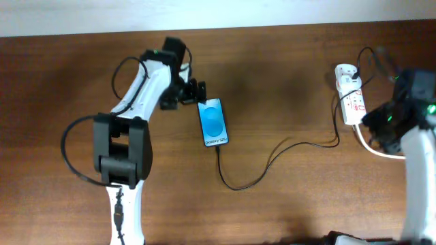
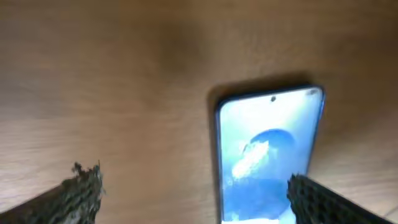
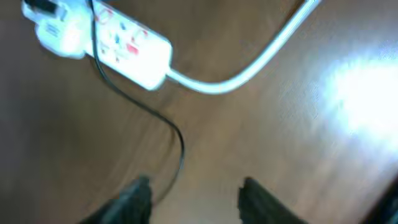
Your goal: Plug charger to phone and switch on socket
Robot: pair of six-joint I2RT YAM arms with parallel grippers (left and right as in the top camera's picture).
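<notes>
Wooden table (image 1: 286, 61) carries the phone (image 1: 213, 122) at centre, its top end just beside the open left claw (image 1: 193, 92). The socket (image 3: 130, 46) lies upper left of the open right claw (image 3: 194, 196).

Both wrist views are blurred; the phone (image 2: 267, 149) is softened, and glare is thrown across the table (image 3: 360, 81).
</notes>
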